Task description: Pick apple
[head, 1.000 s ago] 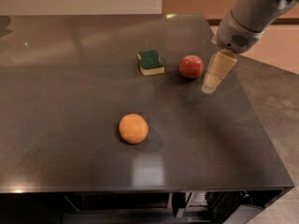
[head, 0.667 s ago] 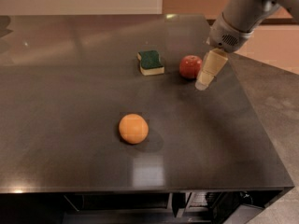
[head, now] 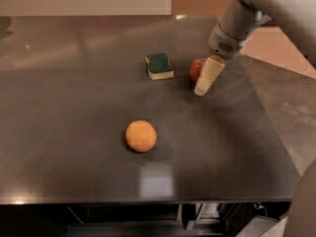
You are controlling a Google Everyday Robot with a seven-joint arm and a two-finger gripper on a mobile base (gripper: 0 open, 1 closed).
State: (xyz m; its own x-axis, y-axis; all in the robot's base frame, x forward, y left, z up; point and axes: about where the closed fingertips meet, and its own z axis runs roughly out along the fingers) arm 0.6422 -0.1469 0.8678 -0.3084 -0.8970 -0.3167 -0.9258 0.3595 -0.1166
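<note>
The apple (head: pixel 195 69) is small, round and red, and sits on the dark table (head: pixel 74 107) at the back right. My gripper (head: pixel 203 85) comes down from the upper right. Its cream finger (head: pixel 207 73) stands in front of the apple's right side and hides part of it. The finger's tip is close to the table top. I cannot see whether the gripper touches the apple.
A green-and-yellow sponge (head: pixel 159 65) lies just left of the apple. An orange round fruit (head: pixel 141 136) sits nearer the front, in the middle. The table's front edge (head: pixel 148 200) runs along the bottom. The robot arm (head: pixel 266 9) fills the upper right.
My gripper has moved left and toward the apple. It was beside the apple's right side and now overlaps it. The apple, sponge and orange fruit have not moved.
</note>
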